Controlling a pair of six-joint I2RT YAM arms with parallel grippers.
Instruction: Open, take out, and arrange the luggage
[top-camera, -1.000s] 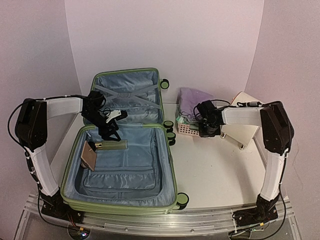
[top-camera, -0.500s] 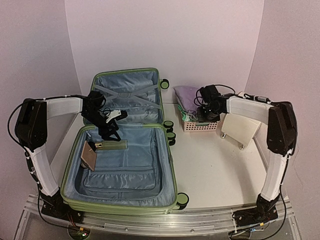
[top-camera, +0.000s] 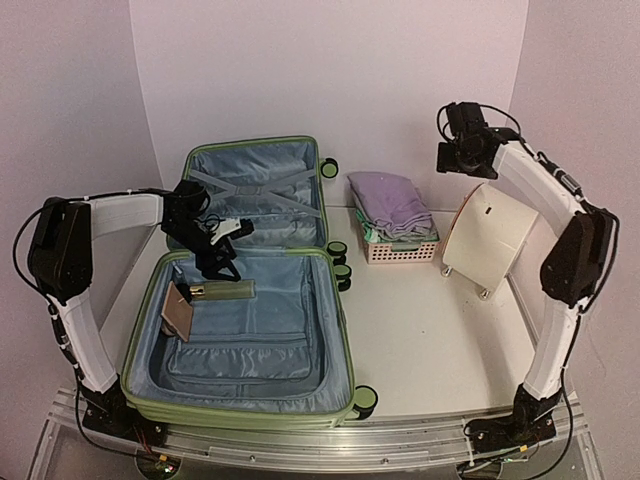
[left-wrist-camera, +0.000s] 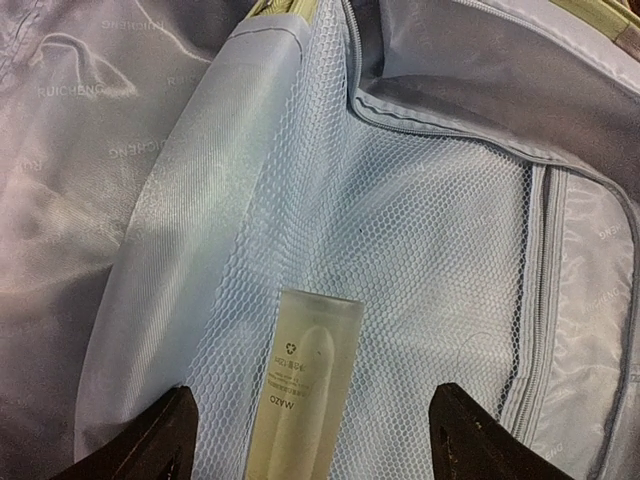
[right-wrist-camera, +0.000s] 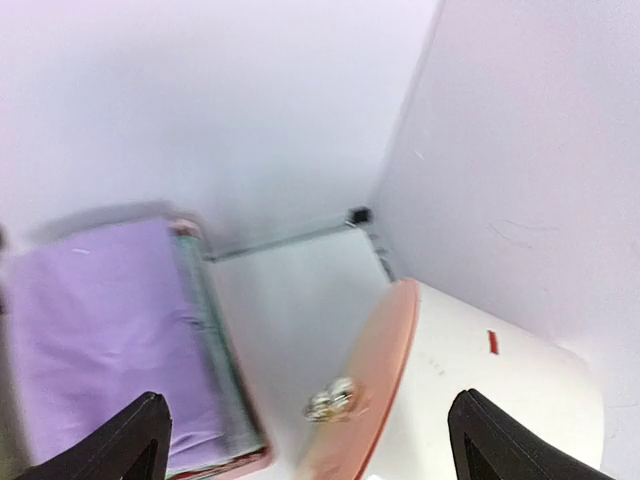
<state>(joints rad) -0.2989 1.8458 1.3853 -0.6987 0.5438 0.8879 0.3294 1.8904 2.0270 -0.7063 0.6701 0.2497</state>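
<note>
The luggage (top-camera: 240, 330), a light-green hard-shell suitcase, lies open with its lid (top-camera: 255, 185) standing up at the back. My left gripper (top-camera: 222, 266) hangs inside it near the hinge, open. In the left wrist view its fingers (left-wrist-camera: 312, 420) stand wide on either side of a pale yellow tube (left-wrist-camera: 305, 390) that lies on the mesh pocket (left-wrist-camera: 400, 250), without touching it. My right gripper (top-camera: 452, 158) is raised high above the cream drum (top-camera: 490, 235), open and empty. Its wrist view, with the gripper (right-wrist-camera: 308, 420) in it, is blurred.
A pink basket (top-camera: 398, 250) right of the suitcase holds folded purple cloth (top-camera: 390, 200), also in the right wrist view (right-wrist-camera: 100, 330). A brown flat item (top-camera: 180, 312) leans in the suitcase's left side. The drum's pinkish lid (right-wrist-camera: 365, 380) faces the basket. Walls close in behind and right.
My right gripper let go at the basket, opened wide and rose up and to the right above the drum. The purple cloth now lies on the basket. The left arm stayed put.
</note>
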